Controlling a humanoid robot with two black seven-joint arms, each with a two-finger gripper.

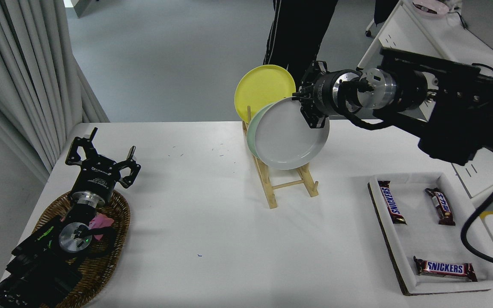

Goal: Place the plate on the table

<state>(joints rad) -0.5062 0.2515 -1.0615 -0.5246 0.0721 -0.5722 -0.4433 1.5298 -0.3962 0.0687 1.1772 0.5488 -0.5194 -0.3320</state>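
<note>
One black right gripper (310, 112) is clamped on the top right edge of the round, plain light grey plate (290, 134). The plate hangs in the air, standing nearly upright, above the front of the light wooden plate rack (272, 188). Its low raised rim shows all the way round. Just behind it a smooth mint green plate (251, 130) peeks out, and behind that a round yellow plate (260, 87) stands in the rack.

The rack sits on the big white table (212, 222), which is smooth and dull with rounded corners. To the right lies a flat white tray with a brown edge (385, 239). It holds three brown candy bars (444, 268), and the ones with clear print read "SNICKERS".

At the lower left the black left gripper (101, 164) is parked with its fingers spread wide, above an oval woven brown basket (118, 222) with something pink (101, 223) in it.

Grey floor lies past the table. A person in dark trousers (298, 34) stands there. Pale curtains (19, 77) hang at the left, and a white desk with small slots (405, 38) is at the right.
</note>
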